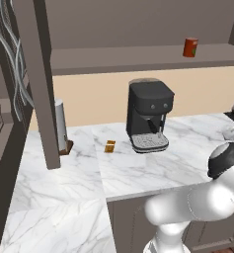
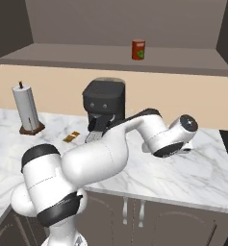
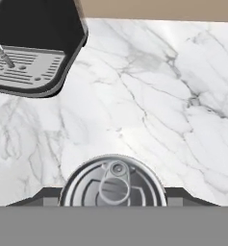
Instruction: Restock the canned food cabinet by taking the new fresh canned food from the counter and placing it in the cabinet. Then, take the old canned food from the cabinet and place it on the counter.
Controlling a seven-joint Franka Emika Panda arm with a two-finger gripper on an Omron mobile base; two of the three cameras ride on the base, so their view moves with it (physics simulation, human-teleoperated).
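Closest to the hand camera sits the flat silver tin (image 3: 113, 185), round with a pull ring on top. It is down by the end effector (image 3: 113, 202), whose two dark fingertips (image 3: 41, 196) stand one on each side of it. Whether they squeeze the tin cannot be told. Under the tin lies the white marble bench (image 3: 149, 96). Left of the tin stands a black coffee machine (image 3: 33, 43). Above the coffee machine, the red can (image 2: 138, 49) stands upright on the brown cabinet (image 2: 86, 53) shelf.
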